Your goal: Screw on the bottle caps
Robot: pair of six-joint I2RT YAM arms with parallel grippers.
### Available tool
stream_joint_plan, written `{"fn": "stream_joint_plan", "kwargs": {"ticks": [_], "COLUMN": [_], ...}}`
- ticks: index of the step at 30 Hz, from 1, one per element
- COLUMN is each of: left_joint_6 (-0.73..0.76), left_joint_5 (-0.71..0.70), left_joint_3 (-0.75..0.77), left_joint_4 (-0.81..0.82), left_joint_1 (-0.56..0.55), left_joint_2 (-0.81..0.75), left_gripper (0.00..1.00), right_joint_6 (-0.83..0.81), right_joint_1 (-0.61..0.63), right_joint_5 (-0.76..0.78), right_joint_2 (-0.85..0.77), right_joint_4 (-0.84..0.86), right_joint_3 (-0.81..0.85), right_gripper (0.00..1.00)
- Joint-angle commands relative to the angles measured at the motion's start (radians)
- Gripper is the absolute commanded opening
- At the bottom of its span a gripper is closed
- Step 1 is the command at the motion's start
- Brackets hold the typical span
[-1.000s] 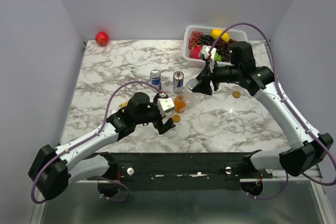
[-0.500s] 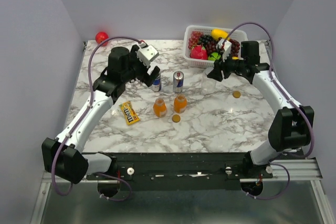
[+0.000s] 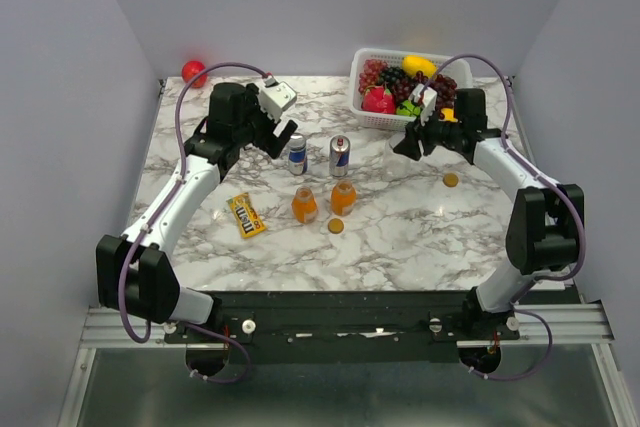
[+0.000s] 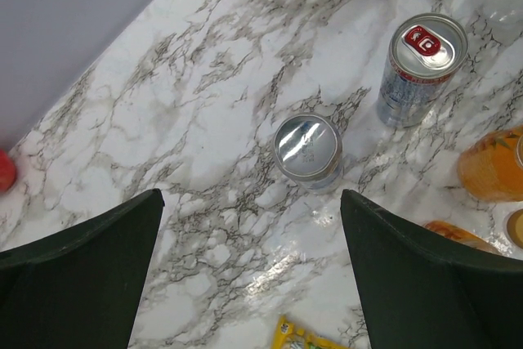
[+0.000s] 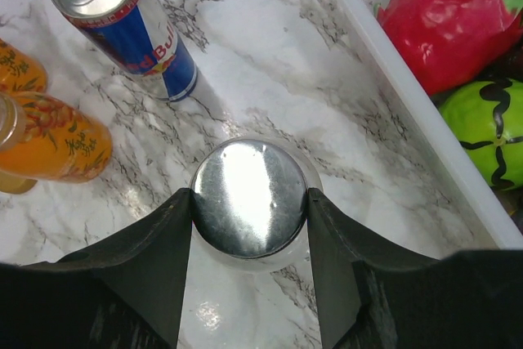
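I'm flagging the risks first. The right gripper (image 5: 248,202) is pinching the silver lid (image 5: 245,177) from both sides on top of the clear jar (image 5: 249,265), and nothing is bracing the jar. If I'm twisting from here, I'm guessing the jar is going to spin with the lid or skid on the marble table (image 3: 440,232), so the threads never bite. I can't tell whether the lid is sitting level, so cross-threading is also possible. The jar is standing near the basket (image 5: 409,87) and the blue can (image 5: 135,30), so a skid could bump either.

The right jaws are standing partway open, with the fingers (image 5: 176,226) touching the lid's rim. The left gripper (image 4: 251,195) is gaping wide and holding nothing, hanging over the other can (image 4: 306,149).

The two orange bottles (image 3: 304,205) are waiting mid-table. One orange cap (image 3: 336,226) is lying just in front of them, and the other cap (image 3: 451,180) is lying well off to the right.
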Motion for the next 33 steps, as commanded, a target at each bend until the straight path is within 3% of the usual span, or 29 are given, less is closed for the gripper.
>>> {"fn": "stream_joint_plan", "kwargs": {"ticks": [1, 10, 11, 12, 19, 23, 26, 33], "left_joint_6": [-0.001, 0.008, 0.007, 0.005, 0.002, 0.001, 0.007, 0.036], "left_joint_5": [-0.024, -0.021, -0.019, -0.019, -0.009, 0.004, 0.016, 0.008], "left_joint_3": [0.02, 0.01, 0.01, 0.011, -0.006, -0.027, -0.03, 0.002], "left_joint_4": [0.03, 0.023, 0.021, 0.018, 0.012, 0.024, 0.021, -0.037], "left_joint_1": [0.007, 0.007, 0.007, 0.007, 0.007, 0.007, 0.007, 0.007], "left_joint_2": [0.008, 0.027, 0.03, 0.031, 0.015, 0.004, -0.002, -0.019], "left_gripper": [0.99, 0.99, 0.99, 0.99, 0.99, 0.99, 0.99, 0.99], "right_joint_6": [-0.003, -0.007, -0.006, -0.004, -0.017, -0.133, -0.249, -0.276], "right_joint_1": [-0.016, -0.017, -0.016, -0.017, -0.008, 0.105, 0.199, 0.314], "right_joint_5": [-0.018, -0.006, 0.0, 0.007, -0.012, -0.116, -0.182, -0.19], "right_joint_2": [0.014, 0.008, 0.0, -0.006, -0.124, -0.161, -0.15, -0.046], "right_joint_4": [0.066, 0.063, 0.06, 0.057, -0.025, -0.054, -0.103, -0.072], "right_joint_3": [-0.036, -0.056, -0.053, -0.049, 0.04, 0.025, -0.003, -0.03], "right_gripper": [0.51, 0.75, 0.84, 0.99, 0.99, 0.99, 1.0, 1.0]}}
